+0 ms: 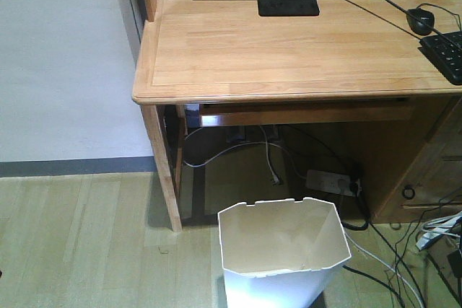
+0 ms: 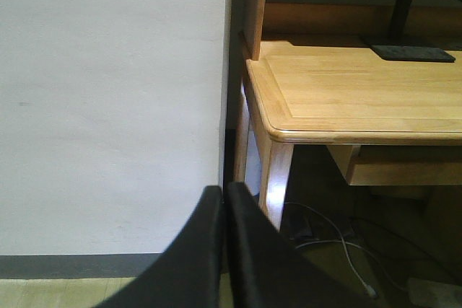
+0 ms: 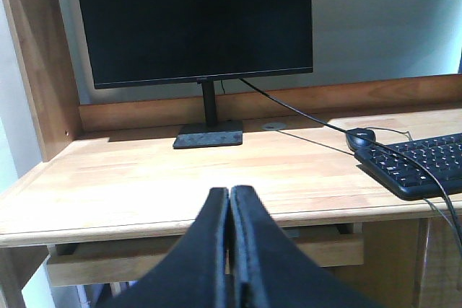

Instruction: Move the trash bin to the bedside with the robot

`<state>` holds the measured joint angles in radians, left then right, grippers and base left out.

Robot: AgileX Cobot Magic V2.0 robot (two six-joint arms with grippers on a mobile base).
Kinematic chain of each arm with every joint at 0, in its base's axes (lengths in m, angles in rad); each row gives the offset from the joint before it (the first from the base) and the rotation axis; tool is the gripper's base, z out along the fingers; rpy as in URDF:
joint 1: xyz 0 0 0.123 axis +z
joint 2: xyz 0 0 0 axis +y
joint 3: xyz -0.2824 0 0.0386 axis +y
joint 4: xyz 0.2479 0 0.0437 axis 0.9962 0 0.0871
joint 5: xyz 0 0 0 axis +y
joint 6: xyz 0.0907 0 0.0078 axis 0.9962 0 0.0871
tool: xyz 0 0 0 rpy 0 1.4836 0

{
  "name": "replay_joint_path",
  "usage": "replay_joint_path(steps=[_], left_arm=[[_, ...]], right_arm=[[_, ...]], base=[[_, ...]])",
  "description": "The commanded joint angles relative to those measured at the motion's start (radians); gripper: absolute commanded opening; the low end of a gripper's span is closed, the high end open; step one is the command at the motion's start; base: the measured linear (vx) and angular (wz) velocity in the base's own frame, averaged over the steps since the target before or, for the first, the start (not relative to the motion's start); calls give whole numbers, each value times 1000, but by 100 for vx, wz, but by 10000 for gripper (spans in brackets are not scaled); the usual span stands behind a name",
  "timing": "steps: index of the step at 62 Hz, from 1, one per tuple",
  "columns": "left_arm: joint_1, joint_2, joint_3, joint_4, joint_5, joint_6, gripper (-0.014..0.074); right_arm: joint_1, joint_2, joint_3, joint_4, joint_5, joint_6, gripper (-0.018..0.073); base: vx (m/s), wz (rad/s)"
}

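Trash bin: The white trash bin (image 1: 283,247) stood upright on the wooden floor (image 1: 79,236), open end up. It was just out from the front edge of the desk (image 1: 289,48), a little right of the desk's left front leg (image 1: 163,171). It looked empty inside.
Bin's long way: Straight up and down. The wide side of its rim ran along the desk's front edge.
Left gripper: The left gripper (image 2: 224,192) had its two black fingers pressed together, with nothing between them. It faced the white wall (image 2: 108,106) and the desk's left front corner.
Right gripper: The right gripper (image 3: 229,194) was pressed together too and held nothing. It was up at desk height, facing the monitor (image 3: 191,19). The mouse (image 3: 359,137) and keyboard (image 3: 415,167) lay toward the desk's right edge.
Bin from the grippers: The bin did not clearly show in either wrist view. It most likely lay ahead and well below where both grippers pointed.
Nearer arm: In the front view the bin sat a bit right of the middle, so the right arm was probably a little nearer.
Bedside: No bed showed anywhere, so the job looked not yet begun.
Next move: A gripper would likely need to spread, go down to the rim and pinch the bin's wall.
Watch out: A power strip (image 1: 328,180) and a bunch of cables (image 1: 437,227) lay near the bin and could catch it.
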<state>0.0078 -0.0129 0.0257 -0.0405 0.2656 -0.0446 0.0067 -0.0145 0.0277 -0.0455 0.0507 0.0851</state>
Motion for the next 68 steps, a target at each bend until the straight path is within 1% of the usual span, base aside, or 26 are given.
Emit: replay_joint_path(steps=[1, 68], left_arm=[[0, -14, 12, -4, -69, -6, -6], [0, -14, 12, -4, -69, -6, -6]], right_arm=[[-4, 1, 7, -2, -69, -4, -10], [-4, 1, 7, -2, -70, -3, -10]], base=[[0, 0], [0, 0]])
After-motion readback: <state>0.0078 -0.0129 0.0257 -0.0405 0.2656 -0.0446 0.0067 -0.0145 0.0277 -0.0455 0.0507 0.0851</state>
